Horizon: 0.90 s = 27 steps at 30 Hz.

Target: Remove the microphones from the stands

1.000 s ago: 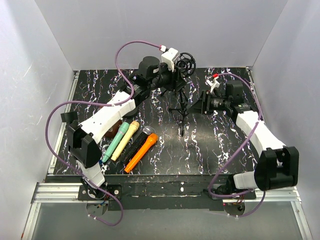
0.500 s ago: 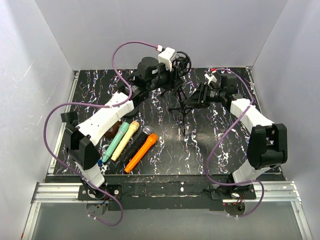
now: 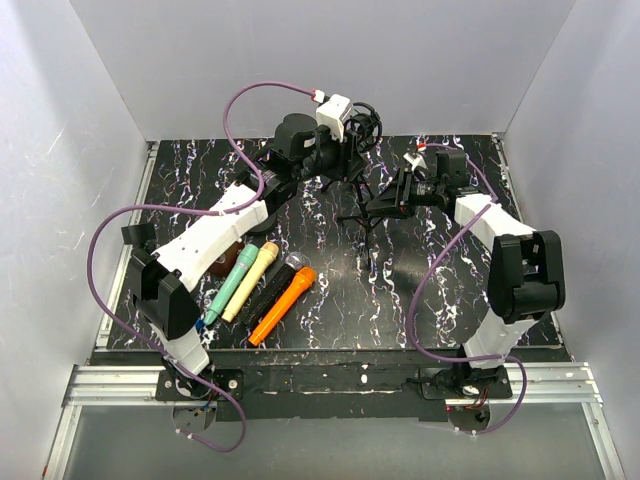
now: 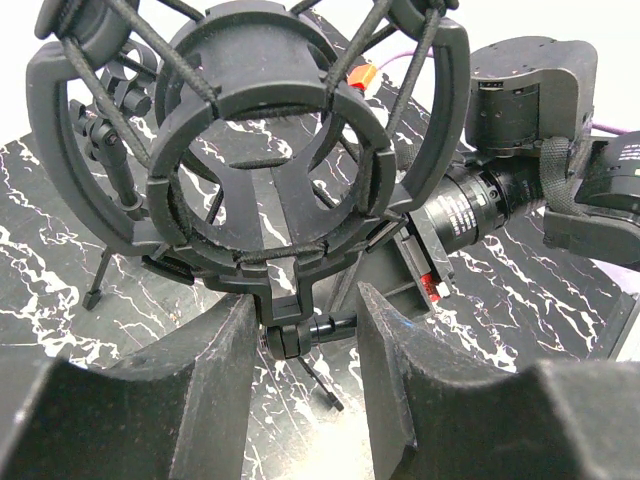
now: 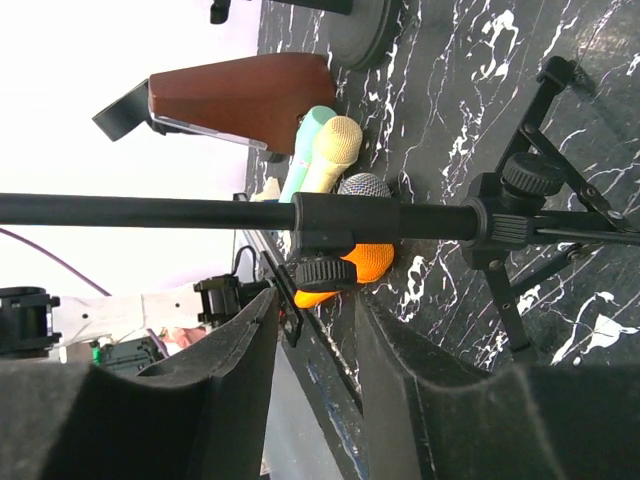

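Left of the upright stand (image 3: 366, 222), microphones (image 3: 264, 292) lie side by side, heads pointing far-right; the left gripper (image 4: 303, 310) spreads its fingers around the base of the shock mount (image 4: 265, 150), the right gripper (image 5: 315, 300) gapes beside the pole (image 5: 150, 211).

A black tripod stand (image 3: 365, 215) stands upright just toward 1 o'clock from the table's middle, its thin legs splayed on the marbled top. At its head sits a round black shock mount (image 4: 260, 150) laced with elastic cords, with the table showing through its inner ring. Toward 8 o'clock from the stand, four microphones lie side by side, heads pointing to 1 o'clock: teal (image 3: 232, 285), yellow (image 3: 252, 280), black with a silver grille (image 3: 272, 290), and orange (image 3: 282, 305).
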Each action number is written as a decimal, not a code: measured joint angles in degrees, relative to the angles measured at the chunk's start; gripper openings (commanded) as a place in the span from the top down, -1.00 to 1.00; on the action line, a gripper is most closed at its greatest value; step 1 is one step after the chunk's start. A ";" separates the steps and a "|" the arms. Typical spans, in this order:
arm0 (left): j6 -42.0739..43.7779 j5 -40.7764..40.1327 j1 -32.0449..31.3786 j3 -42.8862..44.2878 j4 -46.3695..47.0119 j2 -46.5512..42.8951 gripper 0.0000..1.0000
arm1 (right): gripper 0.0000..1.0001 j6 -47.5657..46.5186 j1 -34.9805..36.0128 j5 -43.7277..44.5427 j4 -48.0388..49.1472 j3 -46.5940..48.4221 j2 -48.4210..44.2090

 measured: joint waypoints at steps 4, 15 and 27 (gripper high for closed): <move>0.02 -0.02 0.00 0.07 -0.09 0.00 1.00 | 0.21 0.63 0.00 -1.22 1.09 0.39 1.07; 1.99 -1.05 0.33 0.39 -1.31 0.26 1.00 | 0.04 1.97 0.00 -3.23 5.25 0.66 3.91; 2.03 -1.05 0.33 0.70 -1.84 0.31 1.00 | 0.04 2.86 0.02 -3.26 6.49 3.17 6.19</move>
